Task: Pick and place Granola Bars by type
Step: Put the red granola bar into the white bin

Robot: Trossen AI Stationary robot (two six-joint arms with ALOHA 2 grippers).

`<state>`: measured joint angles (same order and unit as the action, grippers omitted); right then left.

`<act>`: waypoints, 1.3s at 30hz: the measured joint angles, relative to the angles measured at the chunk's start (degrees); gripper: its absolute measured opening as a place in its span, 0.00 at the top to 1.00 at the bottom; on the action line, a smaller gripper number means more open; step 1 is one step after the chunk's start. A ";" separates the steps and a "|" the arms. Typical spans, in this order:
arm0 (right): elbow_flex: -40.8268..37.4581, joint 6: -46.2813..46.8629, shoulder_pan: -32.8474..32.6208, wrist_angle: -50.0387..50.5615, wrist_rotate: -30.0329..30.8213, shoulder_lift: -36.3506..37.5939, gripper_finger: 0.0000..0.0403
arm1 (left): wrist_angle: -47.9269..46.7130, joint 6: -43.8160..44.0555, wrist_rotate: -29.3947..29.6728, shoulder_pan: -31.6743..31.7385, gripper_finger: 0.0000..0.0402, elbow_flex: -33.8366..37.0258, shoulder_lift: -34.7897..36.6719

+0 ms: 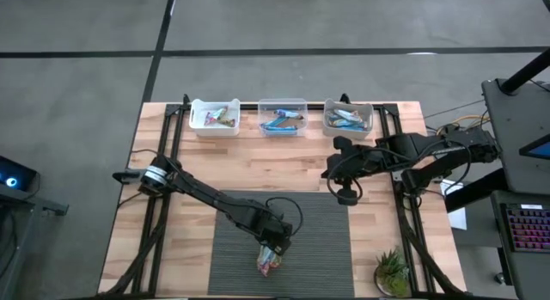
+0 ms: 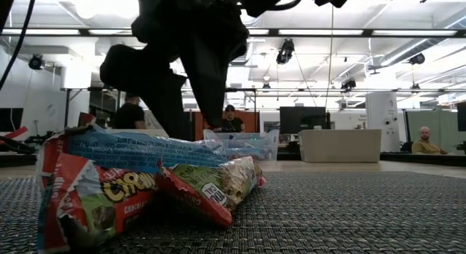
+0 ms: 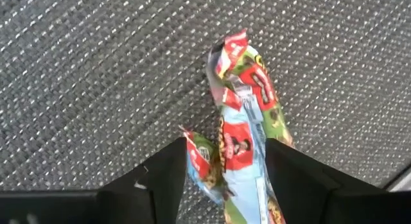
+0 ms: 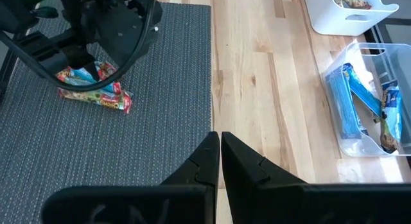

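My left gripper (image 1: 273, 251) hangs over the middle of the grey mat (image 1: 318, 223), its fingers (image 3: 160, 179) spread to either side of the granola bars (image 1: 269, 262): a small heap of red-green and blue wrappers lying on the mat, not yet pinched. Beyond the mat, along the far edge of the wooden table (image 1: 172, 248), stand three bins (image 1: 282, 116), each holding bars. My right gripper (image 1: 337, 159) waits past the mat's far corner, fingers pressed together. Past the mat, people (image 2: 231, 119) sit in the room.
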<state>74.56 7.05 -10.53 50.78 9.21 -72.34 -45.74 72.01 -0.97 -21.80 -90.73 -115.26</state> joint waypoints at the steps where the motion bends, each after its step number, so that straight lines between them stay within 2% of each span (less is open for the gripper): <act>1: 0.00 0.04 0.06 0.00 0.01 0.00 0.98 | 0.24 -0.02 -0.01 0.02 0.52 0.12 0.00; 11: 0.00 0.04 0.10 -0.03 -0.01 0.00 0.98 | 4.04 -0.26 -0.53 0.00 0.52 1.56 -0.33; 39: 0.00 -0.22 0.17 -0.03 -0.06 0.07 0.98 | 6.57 -0.85 -0.51 0.39 0.52 3.01 -0.55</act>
<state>74.56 6.83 -10.37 50.76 9.16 -72.27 -39.17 71.16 -1.48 -21.41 -87.72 -115.81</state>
